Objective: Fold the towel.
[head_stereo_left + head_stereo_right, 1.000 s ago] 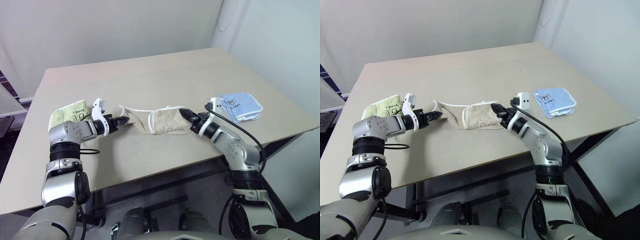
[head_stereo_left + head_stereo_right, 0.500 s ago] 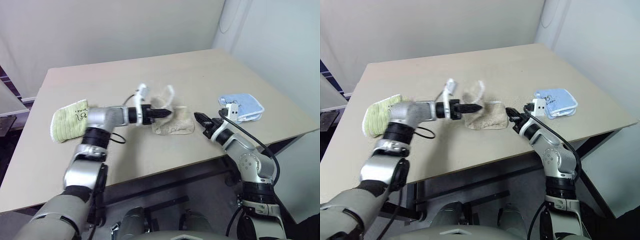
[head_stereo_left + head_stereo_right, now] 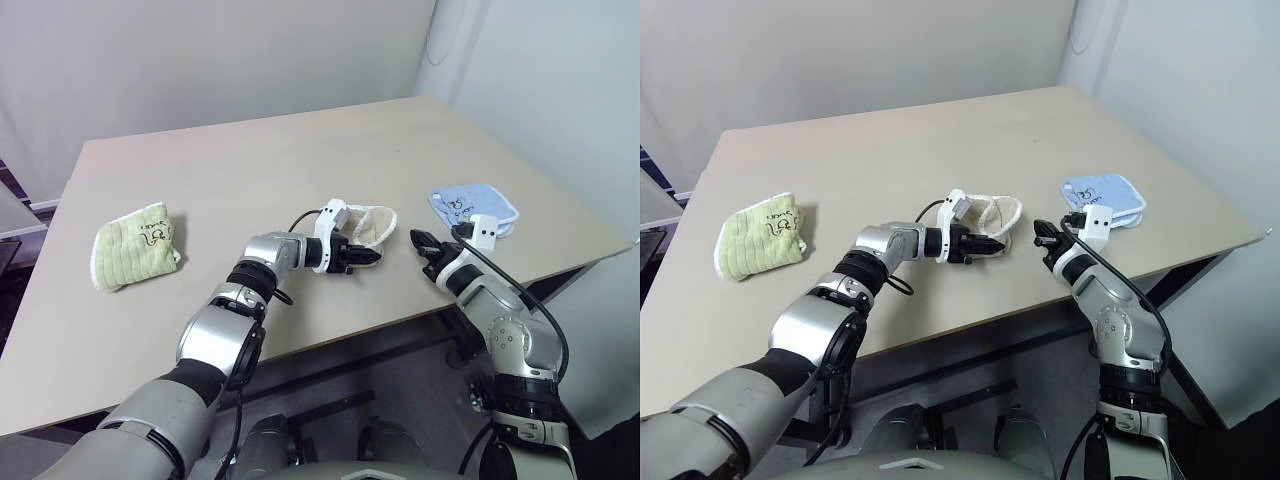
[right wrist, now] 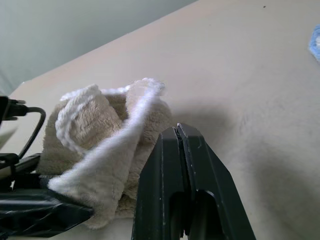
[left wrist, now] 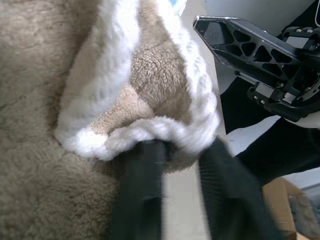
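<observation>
The towel (image 3: 372, 226) lies bunched mid-worktop (image 3: 250, 170), its corded hem draped over the parted fingers of the left claw (image 3: 366, 259); no firm pinch is seen. The fold could be dragged open if that claw snags the hem. The right claw (image 3: 421, 241), closed and empty, is just beside it. Bare worktop lies behind; the front edge is near.

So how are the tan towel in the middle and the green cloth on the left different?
The towel is beige with white edging and lies bunched, with the left gripper at it. The green cloth is pale green, neatly folded, and lies apart near the table's left edge, untouched. Both rest on the table.
</observation>
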Robot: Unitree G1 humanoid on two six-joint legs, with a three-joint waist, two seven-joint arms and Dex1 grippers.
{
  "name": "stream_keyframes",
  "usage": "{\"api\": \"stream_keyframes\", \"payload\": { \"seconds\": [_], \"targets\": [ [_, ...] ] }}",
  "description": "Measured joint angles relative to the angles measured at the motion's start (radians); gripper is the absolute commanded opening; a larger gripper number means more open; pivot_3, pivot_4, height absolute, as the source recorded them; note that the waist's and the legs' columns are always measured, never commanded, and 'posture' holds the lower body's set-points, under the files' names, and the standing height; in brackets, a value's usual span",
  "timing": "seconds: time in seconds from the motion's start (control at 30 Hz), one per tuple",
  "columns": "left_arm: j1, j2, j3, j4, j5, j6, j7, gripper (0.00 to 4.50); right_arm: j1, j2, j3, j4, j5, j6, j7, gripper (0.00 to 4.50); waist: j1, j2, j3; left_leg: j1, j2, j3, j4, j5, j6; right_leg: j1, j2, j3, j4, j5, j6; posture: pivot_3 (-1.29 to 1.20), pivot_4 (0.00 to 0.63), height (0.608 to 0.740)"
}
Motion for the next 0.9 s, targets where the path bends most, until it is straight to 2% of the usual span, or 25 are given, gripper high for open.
{"api": "stream_keyframes", "payload": {
  "seconds": [0.13, 0.43, 0.5, 0.63, 0.77, 0.9],
  "targets": [
    [-0.004, 0.005, 0.028, 0.007, 0.003, -0.028, -0.026, 3.5, 0.02, 0.0, 0.001, -0.002, -0.005, -0.001, -0.006, 0.0, 0.0, 0.0, 0.0, 0.0, 0.0, 0.0, 0.0, 0.0, 0.0, 0.0, 0.0, 0.0, 0.0, 0.0, 0.0, 0.0, 0.0, 0.721],
    [-0.014, 0.047, 0.086, -0.104, -0.041, -0.025, -0.185, 3.5, 0.022, 0.0, -0.011, -0.007, 0.015, -0.021, -0.008, 0.0, -0.001, 0.0, 0.0, 0.0, 0.0, 0.0, 0.0, 0.0, 0.001, 0.002, 0.0, 0.0, 0.0, 0.0, 0.0, 0.0, 0.0, 0.721],
    [-0.007, 0.067, 0.11, -0.137, -0.055, -0.038, -0.189, 3.5, 0.02, 0.0, -0.032, -0.038, 0.042, -0.022, -0.002, 0.0, -0.001, 0.0, 0.0, 0.0, 0.0, 0.0, 0.0, 0.0, 0.001, 0.002, 0.0, 0.0, 0.0, 0.0, 0.0, 0.0, 0.0, 0.721],
    [-0.006, 0.096, 0.12, -0.135, -0.029, -0.182, -0.128, 3.5, -0.043, -0.031, -0.04, -0.076, 0.075, -0.021, 0.018, 0.0, -0.001, 0.0, 0.0, 0.001, 0.0, 0.0, 0.002, 0.0, 0.001, 0.002, 0.0, 0.0, 0.001, 0.0, 0.0, 0.0, 0.0, 0.721],
    [-0.007, 0.091, 0.119, -0.065, 0.009, -0.297, -0.068, 2.62, -0.145, -0.039, -0.012, -0.02, 0.056, -0.035, 0.034, 0.0, 0.0, 0.0, 0.0, 0.004, 0.0, 0.0, 0.002, 0.0, 0.002, 0.004, 0.0, 0.0, 0.001, 0.001, 0.0, 0.0, 0.0, 0.721],
    [-0.006, 0.059, 0.095, -0.009, 0.059, -0.395, -0.058, 1.08, -0.216, -0.039, 0.043, 0.11, 0.009, -0.072, 0.074, 0.0, 0.003, 0.0, 0.0, 0.004, 0.0, 0.001, 0.002, 0.0, 0.002, 0.003, 0.0, -0.001, 0.0, 0.001, 0.0, 0.0, 0.0, 0.721]
  ]
}}
